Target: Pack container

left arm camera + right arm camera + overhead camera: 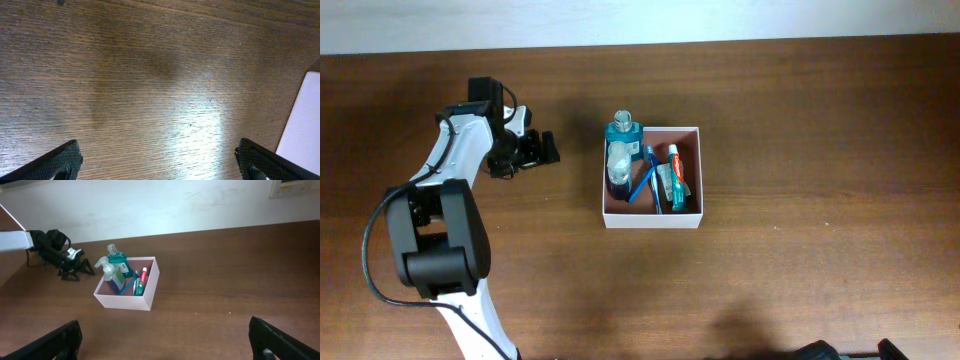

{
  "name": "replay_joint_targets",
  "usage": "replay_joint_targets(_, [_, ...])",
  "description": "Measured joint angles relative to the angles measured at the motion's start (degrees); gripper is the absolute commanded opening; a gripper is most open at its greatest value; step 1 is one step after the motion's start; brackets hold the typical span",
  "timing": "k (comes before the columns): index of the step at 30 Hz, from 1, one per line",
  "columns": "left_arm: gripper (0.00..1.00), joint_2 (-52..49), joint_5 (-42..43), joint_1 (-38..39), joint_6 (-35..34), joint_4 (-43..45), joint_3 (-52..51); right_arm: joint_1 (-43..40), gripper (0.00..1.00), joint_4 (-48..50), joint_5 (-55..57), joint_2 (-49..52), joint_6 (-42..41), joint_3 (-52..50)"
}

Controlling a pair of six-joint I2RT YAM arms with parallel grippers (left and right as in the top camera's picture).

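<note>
The container [652, 222] is a square white-walled box with a reddish-brown inside, standing mid-table. Inside it are a teal bottle [623, 129], a white-topped pump bottle [618, 160], a blue toothbrush [642, 181] and a toothpaste tube [675, 172]. My left gripper [542, 152] hovers left of the box, open and empty; its wrist view shows the gripper [160, 165] over bare wood with the container wall [302, 120] at the right edge. My right gripper [167, 342] is open and empty, well back from the container [125, 301], which shows in the distance.
The table is dark brown wood [800, 120] with a pale wall along its far edge [640, 20]. The left arm [440, 230] stretches from the front left toward the box. Bare wood lies right of and in front of the container.
</note>
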State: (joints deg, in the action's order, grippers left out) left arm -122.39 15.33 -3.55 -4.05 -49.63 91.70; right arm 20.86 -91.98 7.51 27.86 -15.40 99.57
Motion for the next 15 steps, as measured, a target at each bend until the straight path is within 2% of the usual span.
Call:
replay_joint_targets(8, [1.00, 0.0, 0.0, 0.0, 0.0, 0.0, 0.0, -1.1, 0.98, 1.2, 0.0, -0.6, 0.0, -3.3])
replay_joint_targets(15, [0.99, 0.0, 0.0, 0.0, 0.0, 0.0, 0.0, -3.5, 0.98, 9.1, -0.5, -7.7, 0.0, -12.3])
